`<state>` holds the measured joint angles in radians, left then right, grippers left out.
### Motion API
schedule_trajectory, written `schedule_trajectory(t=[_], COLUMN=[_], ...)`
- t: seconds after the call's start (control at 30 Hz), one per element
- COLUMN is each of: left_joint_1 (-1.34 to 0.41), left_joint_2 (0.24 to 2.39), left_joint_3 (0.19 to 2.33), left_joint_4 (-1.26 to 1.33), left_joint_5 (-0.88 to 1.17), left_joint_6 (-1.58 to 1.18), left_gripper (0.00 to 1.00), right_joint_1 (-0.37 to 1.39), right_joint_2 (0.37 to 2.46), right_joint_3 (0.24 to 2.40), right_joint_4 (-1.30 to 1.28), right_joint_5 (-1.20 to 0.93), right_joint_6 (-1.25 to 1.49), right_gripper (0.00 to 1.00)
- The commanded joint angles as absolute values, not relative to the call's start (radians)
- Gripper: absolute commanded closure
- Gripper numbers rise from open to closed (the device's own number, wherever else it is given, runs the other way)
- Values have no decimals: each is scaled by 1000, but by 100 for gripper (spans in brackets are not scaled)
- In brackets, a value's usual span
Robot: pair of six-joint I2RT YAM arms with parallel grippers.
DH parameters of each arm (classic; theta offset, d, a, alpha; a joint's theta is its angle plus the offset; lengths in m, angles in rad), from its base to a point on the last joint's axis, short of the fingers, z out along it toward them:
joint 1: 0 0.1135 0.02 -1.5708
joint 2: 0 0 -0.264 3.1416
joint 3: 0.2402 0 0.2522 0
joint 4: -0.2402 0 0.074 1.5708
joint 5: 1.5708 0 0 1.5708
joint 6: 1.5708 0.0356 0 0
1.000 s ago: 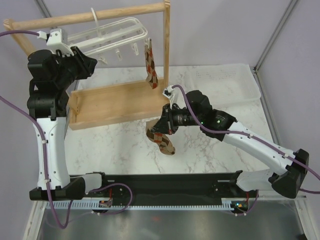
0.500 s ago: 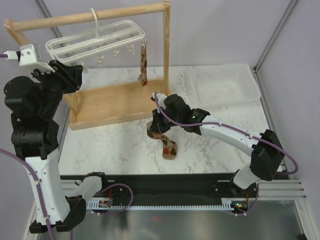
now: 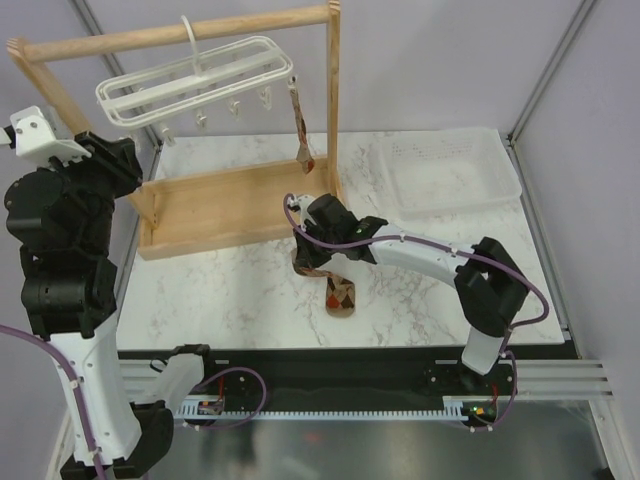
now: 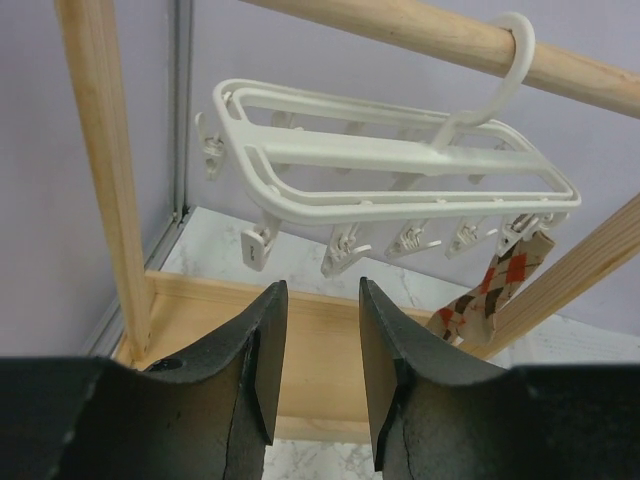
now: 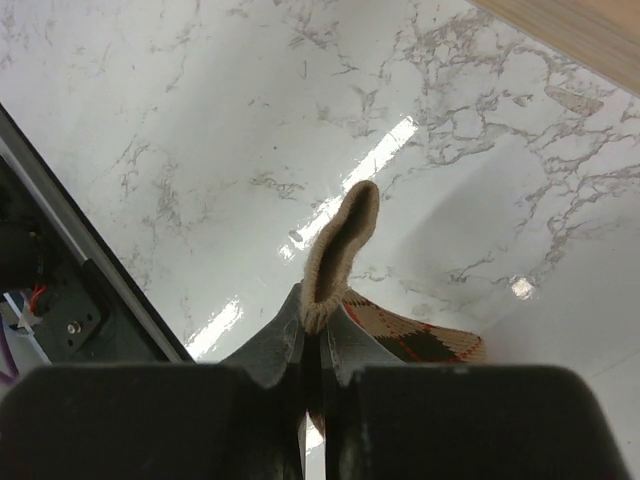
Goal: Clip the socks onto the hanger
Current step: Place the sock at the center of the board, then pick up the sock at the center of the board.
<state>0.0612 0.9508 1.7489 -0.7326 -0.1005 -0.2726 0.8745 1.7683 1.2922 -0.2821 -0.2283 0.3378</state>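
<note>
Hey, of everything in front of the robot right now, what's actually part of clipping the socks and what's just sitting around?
Part of the job:
- hanger
- clipped sock, hanging from an end clip
- second sock, pinched in the right gripper

Just sitting around:
- white basket, right of the rack
- wooden rack, which only holds the hanger up

Parted left fingers [image 4: 250,370] sit below the white hanger [image 4: 400,160], one sock [image 4: 495,285] clipped at its right end
</note>
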Motion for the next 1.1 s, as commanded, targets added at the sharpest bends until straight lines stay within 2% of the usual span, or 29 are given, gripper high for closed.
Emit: schedule_trajectory(t=[0.0, 0.03, 0.07, 0.13, 0.2, 0.3, 0.4, 0.5, 0.53, 0.63, 0.67, 0.73, 0.77, 0.9, 1.07], left_joint_1=[64, 64, 64, 64, 64, 64, 66, 64, 64, 64, 64, 66, 64, 64, 64], left_joint_2=[920, 916, 916, 910, 904, 907, 910, 911, 913, 914, 916, 914, 913, 914, 931], left_joint_3=[1750, 1752, 1755, 1746, 1724, 1726, 1730, 1727, 1724, 1715, 1709, 1704, 1701, 1689, 1690], left_joint_4=[-704, -698, -693, -683, -658, -647, -644, -643, -643, -646, -646, -646, -646, -643, -638], left_joint_5=[-198, -201, -201, -199, -198, -176, -150, -129, -117, -91, -81, -58, -49, -41, -15], left_joint_6=[-235, -232, -230, -236, -238, -245, -250, -250, -253, -261, -262, -271, -273, -281, -299], left_gripper=[57, 57, 57, 57, 57, 57, 57, 57, 57, 57, 57, 57, 57, 57, 57], right_joint_1=[877, 877, 877, 877, 879, 877, 877, 877, 877, 877, 877, 877, 879, 879, 877], right_joint_2=[1822, 1848, 1858, 1870, 1871, 1882, 1885, 1856, 1852, 1835, 1835, 1818, 1803, 1752, 1773], right_joint_3=[1353, 1359, 1365, 1379, 1397, 1428, 1445, 1437, 1436, 1427, 1422, 1375, 1346, 1255, 1209], right_joint_4=[-236, -235, -236, -236, -238, -238, -247, -232, -230, -248, -264, -319, -340, -394, -413], right_joint_5=[-230, -242, -236, -206, -178, -182, -190, -238, -244, -223, -206, -148, -61, 64, 142], right_joint_6=[296, 282, 278, 270, 252, 241, 248, 261, 262, 253, 249, 238, 239, 244, 227], right_gripper=[90, 88, 78, 68, 62, 62, 68, 64, 61, 40, 29, 22, 15, 13, 25])
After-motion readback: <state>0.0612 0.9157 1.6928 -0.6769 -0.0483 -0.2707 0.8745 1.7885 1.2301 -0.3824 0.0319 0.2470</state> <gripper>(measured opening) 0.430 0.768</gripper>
